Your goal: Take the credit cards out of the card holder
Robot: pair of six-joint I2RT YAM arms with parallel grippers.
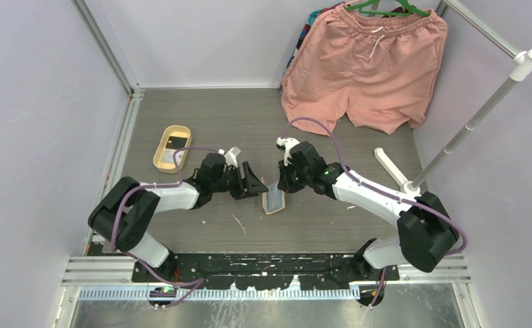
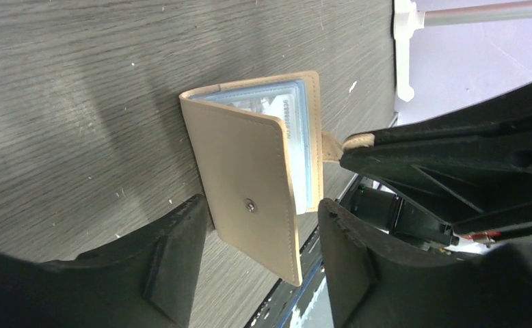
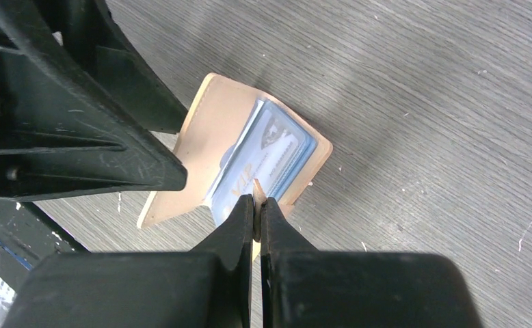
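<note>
The beige card holder is held half open above the table between both arms. In the left wrist view its front flap with a metal snap stands raised, and pale blue-grey credit cards show in the pockets behind it. My left gripper is open, one finger on each side of the flap's lower edge. My right gripper is shut on the holder's snap tab. The cards sit in the holder just beyond its tips. From above, the left gripper and right gripper meet over the holder.
An oval cream-yellow tray with a dark card in it sits at the back left. Pink shorts hang at the back right. A white rack pole with its foot stands at the right.
</note>
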